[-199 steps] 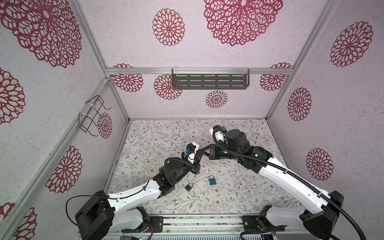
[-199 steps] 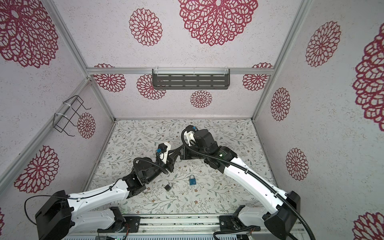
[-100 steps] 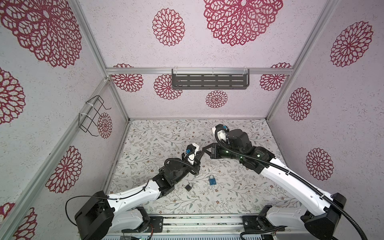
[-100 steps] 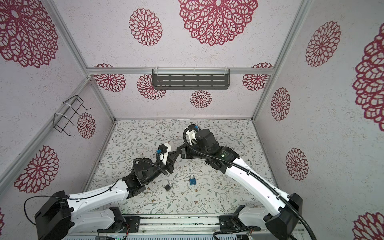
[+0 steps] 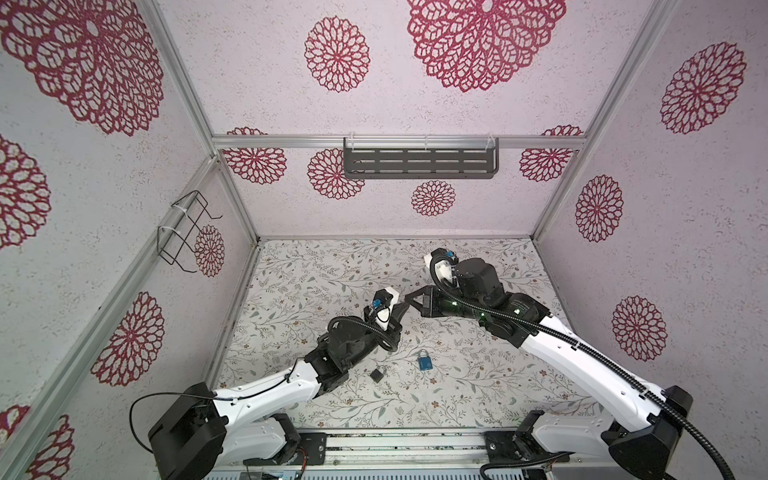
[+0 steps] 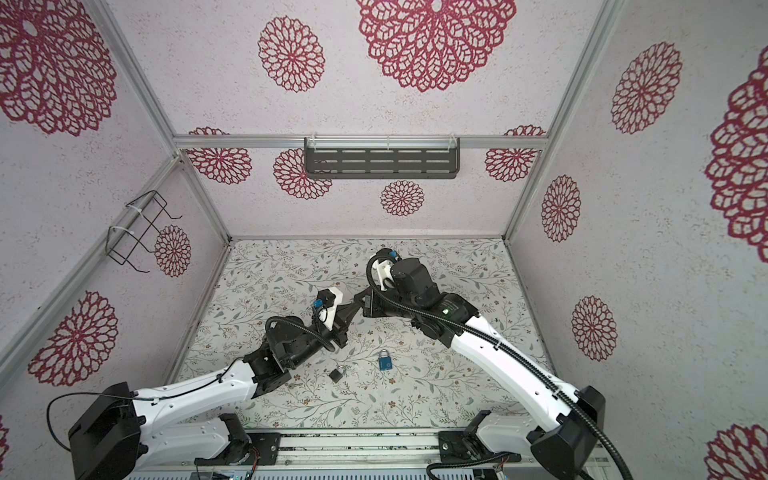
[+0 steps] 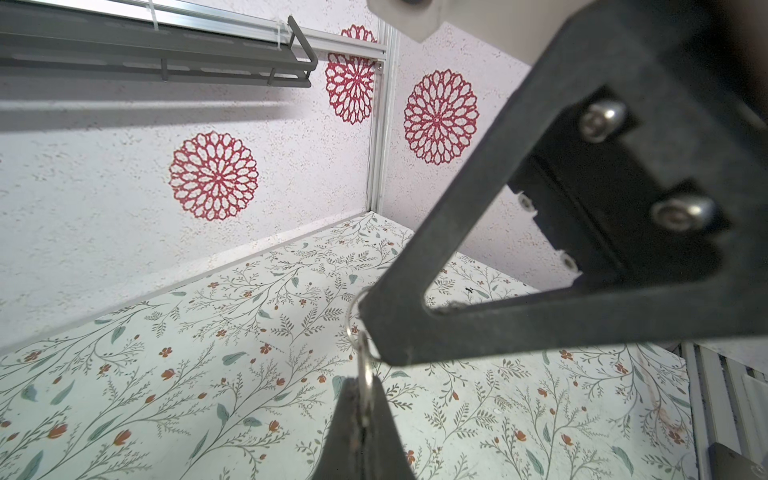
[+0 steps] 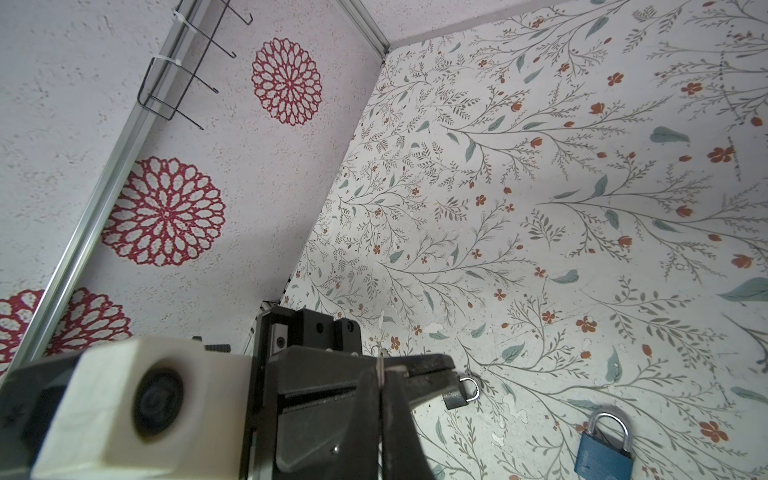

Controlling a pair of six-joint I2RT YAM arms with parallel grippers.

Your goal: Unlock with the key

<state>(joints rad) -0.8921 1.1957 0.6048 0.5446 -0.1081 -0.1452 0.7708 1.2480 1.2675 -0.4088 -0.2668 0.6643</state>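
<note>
**Key changes hands:** Just below centre in both top views, over the flowered table, the left gripper and right gripper meet tip to tip. The left gripper's fingers are pressed together on the one key. The right gripper is pinched on its one key ring.

This looks like a hand-over. It should go best with both wrists held still and one gripper letting go fully before they part, so the ring cannot tug the key askew. Which end of the key is pinched cannot be told.

Two locks lie lower centre, apart from the grippers: one dark padlock and, to its right, one blue padlock.
</note>
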